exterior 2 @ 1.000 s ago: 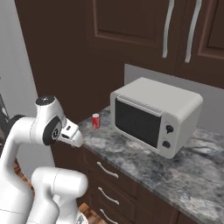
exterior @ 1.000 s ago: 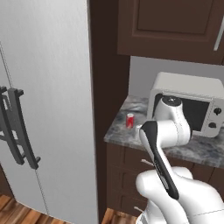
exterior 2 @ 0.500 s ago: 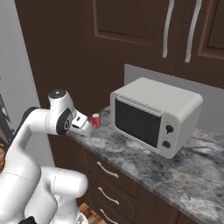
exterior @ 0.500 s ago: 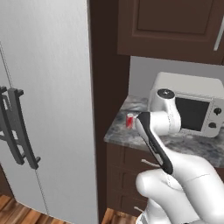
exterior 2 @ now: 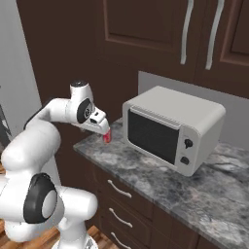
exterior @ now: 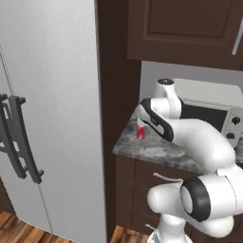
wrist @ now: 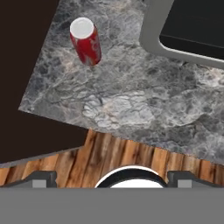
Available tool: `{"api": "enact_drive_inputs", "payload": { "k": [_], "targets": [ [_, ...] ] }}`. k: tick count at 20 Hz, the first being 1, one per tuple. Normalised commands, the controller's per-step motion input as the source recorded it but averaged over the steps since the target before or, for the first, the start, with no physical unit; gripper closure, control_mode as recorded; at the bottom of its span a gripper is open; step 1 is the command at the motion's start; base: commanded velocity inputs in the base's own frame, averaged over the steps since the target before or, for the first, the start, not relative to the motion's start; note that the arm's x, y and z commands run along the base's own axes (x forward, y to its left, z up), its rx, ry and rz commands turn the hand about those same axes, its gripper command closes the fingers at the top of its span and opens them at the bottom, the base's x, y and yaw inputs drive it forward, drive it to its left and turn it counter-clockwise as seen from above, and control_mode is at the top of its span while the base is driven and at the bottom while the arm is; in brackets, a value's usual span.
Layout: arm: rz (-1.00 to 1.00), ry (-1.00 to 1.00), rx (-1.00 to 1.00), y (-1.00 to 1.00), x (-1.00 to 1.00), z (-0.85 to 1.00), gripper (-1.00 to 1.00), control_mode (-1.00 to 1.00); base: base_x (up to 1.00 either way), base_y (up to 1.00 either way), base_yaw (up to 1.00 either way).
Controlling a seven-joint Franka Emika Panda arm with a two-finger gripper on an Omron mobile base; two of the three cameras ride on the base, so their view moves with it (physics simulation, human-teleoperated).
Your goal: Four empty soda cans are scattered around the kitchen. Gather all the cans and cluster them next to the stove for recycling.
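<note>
One red soda can [wrist: 85, 40] with a silvery top stands upright near the left end of the granite counter [wrist: 131, 100], just left of the microwave. It also shows as a small red soda can [exterior: 140, 130] past my arm, and as the soda can [exterior 2: 106, 137] beyond my hand. My gripper [wrist: 112, 179] is open, its fingertips [wrist: 39, 178] far apart with nothing between them. It hangs over the counter's front edge, short of the can. The gripper [exterior 2: 102, 128] sits higher than the can and still short of it. The stove is out of view.
A white microwave [exterior 2: 170, 126] stands on the counter [exterior 2: 160, 175] right of the can. A tall steel fridge [exterior: 47, 118] and a dark panel bound the counter's left end. Dark wall cabinets [exterior 2: 160, 34] hang above, drawers [exterior 2: 121, 194] below. Bare counter lies in front of the microwave.
My arm has swung forward and out over the counter's left end, bringing the hand close to the can. The can and the cameras have stayed put. The gripper has stayed open.
</note>
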Motion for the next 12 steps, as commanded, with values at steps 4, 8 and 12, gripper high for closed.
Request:
{"api": "enact_drive_inputs", "payload": {
  "k": [4,8,12],
  "targets": [
    [0.0,0.08,0.02,-0.08,0.66,-0.11,-1.0,-1.0,0.0,0.0,0.0],
    [0.0,0.08,0.0,-0.07,0.36,-0.16,-1.0,-1.0,0.0,0.0,0.0],
    [0.0,-0.01,0.0,0.0,0.26,-0.18,-1.0,-1.0,0.0,0.0,0.0]
  ]
}}
